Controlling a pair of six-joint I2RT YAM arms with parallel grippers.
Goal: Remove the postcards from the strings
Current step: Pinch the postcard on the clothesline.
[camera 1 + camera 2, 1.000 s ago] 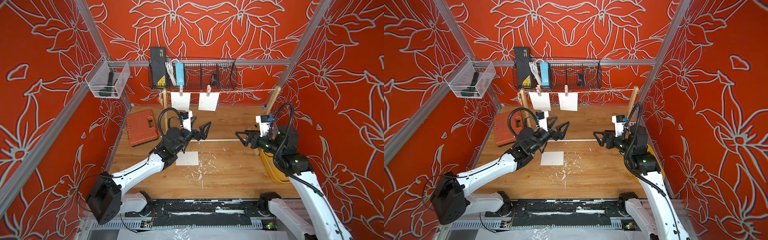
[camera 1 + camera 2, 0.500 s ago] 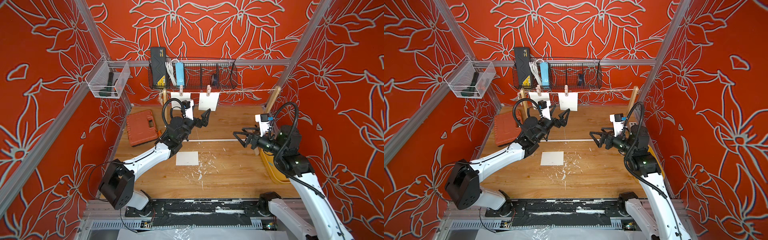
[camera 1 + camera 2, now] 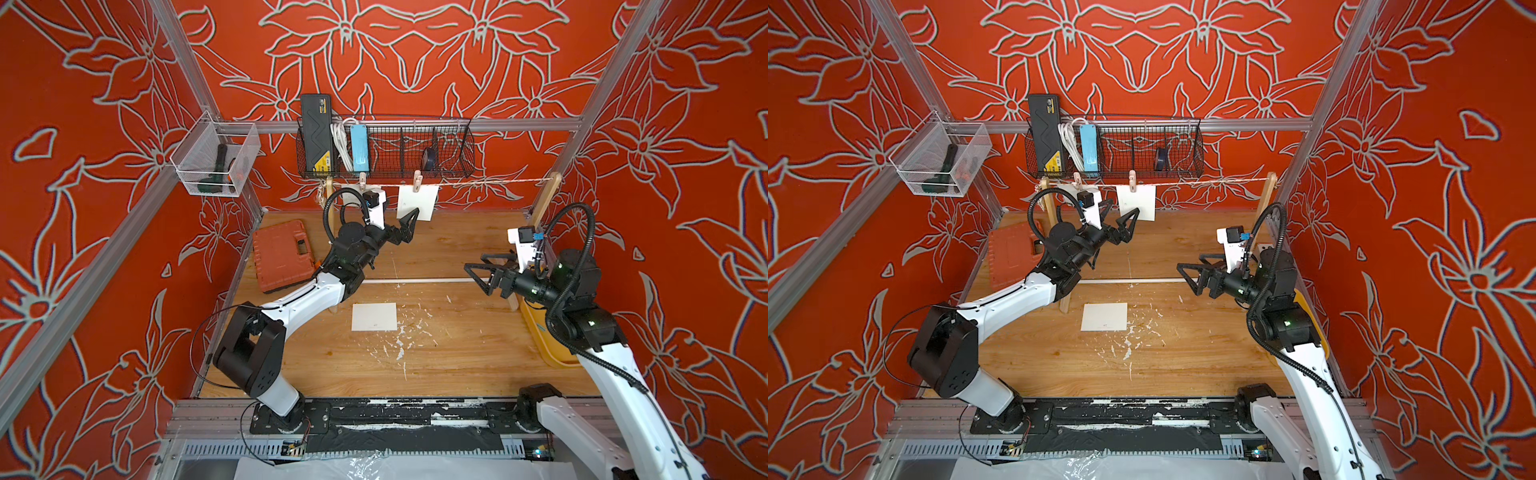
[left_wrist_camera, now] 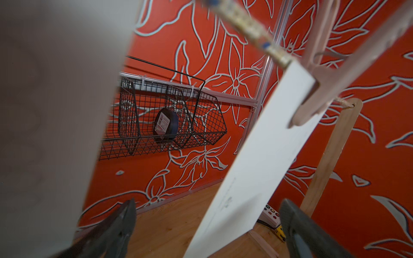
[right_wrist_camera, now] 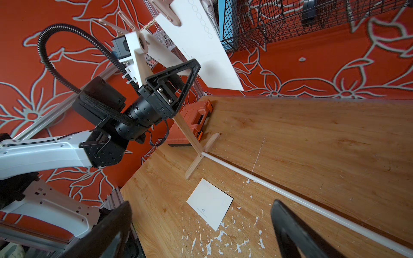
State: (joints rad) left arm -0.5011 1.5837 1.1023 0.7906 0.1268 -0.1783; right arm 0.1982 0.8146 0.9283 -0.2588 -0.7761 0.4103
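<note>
**Finding 1: position.** Two postcards hang from the string (image 3: 478,181) at upper centre in both top views. Of these, the right-hand card (image 3: 417,202) is nipped at its top edge by a clothespeg (image 3: 417,181). The left-hand card (image 3: 350,196) is largely hidden behind the left arm's camera mount. A third card (image 3: 374,316) lies flat at the centre of the worktop (image 3: 457,365), off the string.

**Finding 2: handling (judgement).** The cards look light, thin and stiff. They should hold their shape but will likely crease if pinched at a corner or dragged askew. The best hold is across the lower margin, with the pads on both faces. A straight downward draw should slip the card out of the peg. The string and its light stand may shift if the pull is oblique.

**Finding 3: hands.**
- **Left hand (image 3: 1122,210):** its fingers are spread wide and hold nothing. It sits at the lower corner of the right-hand card.
- **Right hand (image 3: 478,268):** it is also fully spread and empty. It hangs at mid-right of the frame, well apart from the string.

**Finding 4: views compared.**
- **Left wrist view:** only this view shows the card's lower end passing between the two fingers (image 4: 116,227). Contact cannot be confirmed. It also shows the peg's bite on the card.
- **Right wrist view:** this view shows more closely the faint mark on the worktop card and the stand's white base rod (image 5: 290,194) with its foot.
- **Top views:** only these show the full run of the string.
</note>
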